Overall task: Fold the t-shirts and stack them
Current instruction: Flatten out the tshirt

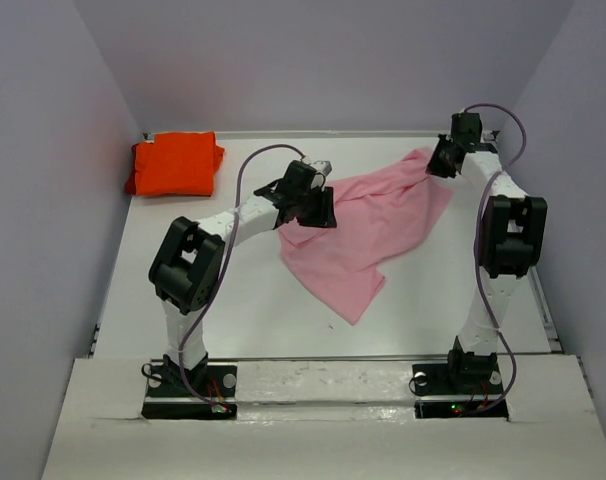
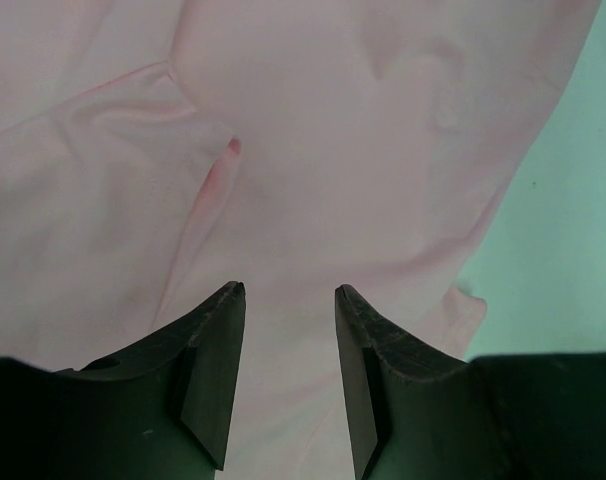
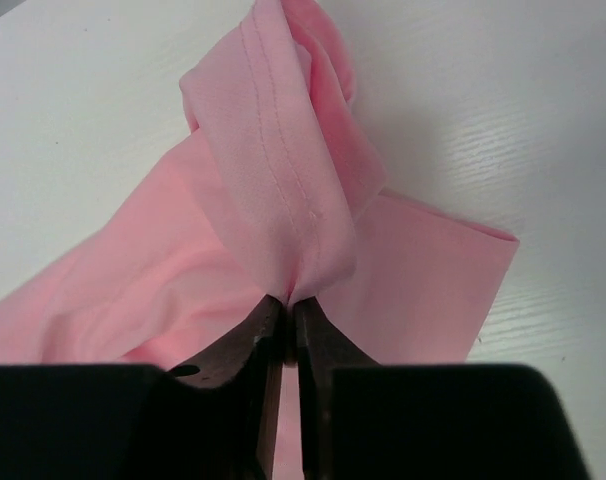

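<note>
The pink t-shirt (image 1: pixel 368 235) lies spread and crumpled across the middle of the table, one corner drawn up toward the far right. My right gripper (image 1: pixel 441 162) is shut on that corner; in the right wrist view the hemmed pink fold (image 3: pixel 283 180) is pinched between the jaws (image 3: pixel 286 300). My left gripper (image 1: pixel 318 208) hovers over the shirt's left part, open, with only pink cloth (image 2: pixel 283 180) below its fingertips (image 2: pixel 288 290). The orange t-shirt (image 1: pixel 175 164) lies folded at the far left corner.
Greyish lavender walls close in the table on the left, back and right. Bare tabletop (image 1: pixel 253 310) shows in front of the pink shirt, and a strip of it (image 2: pixel 573 230) appears beside the cloth in the left wrist view.
</note>
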Robot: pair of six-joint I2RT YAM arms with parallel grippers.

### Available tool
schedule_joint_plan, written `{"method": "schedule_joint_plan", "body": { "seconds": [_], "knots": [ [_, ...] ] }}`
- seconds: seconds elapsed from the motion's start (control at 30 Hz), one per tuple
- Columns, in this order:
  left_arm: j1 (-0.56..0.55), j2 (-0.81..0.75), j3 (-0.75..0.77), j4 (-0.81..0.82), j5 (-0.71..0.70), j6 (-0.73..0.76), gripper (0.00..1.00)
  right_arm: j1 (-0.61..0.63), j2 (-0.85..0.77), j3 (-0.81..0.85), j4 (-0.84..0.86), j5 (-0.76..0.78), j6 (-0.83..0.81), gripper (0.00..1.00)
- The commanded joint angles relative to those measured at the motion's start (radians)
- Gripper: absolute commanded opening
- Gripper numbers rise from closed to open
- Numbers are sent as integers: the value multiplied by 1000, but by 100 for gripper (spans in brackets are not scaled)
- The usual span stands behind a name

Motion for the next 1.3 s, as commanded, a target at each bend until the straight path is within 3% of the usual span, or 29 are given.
{"method": "schedule_joint_plan", "body": {
  "seconds": [0.0,0.1,0.13,0.23,0.73,1.27],
  "knots": [
    [16,-2,55,-14,-19,31,51,-9,23,10,23,-45,8,22],
    [16,-8,60,-11,-13,35,51,-9,35,16,23,-43,3,37],
    [15,-8,66,-11,-5,37,51,-9,41,22,23,-42,0,46],
    [16,-11,71,-14,9,42,51,-9,52,35,22,-40,-1,53],
    [15,-22,72,-11,32,42,51,-9,86,44,18,39,-32,52],
    [15,-28,74,-8,52,42,51,-18,65,42,12,234,-72,53]
  ]
}}
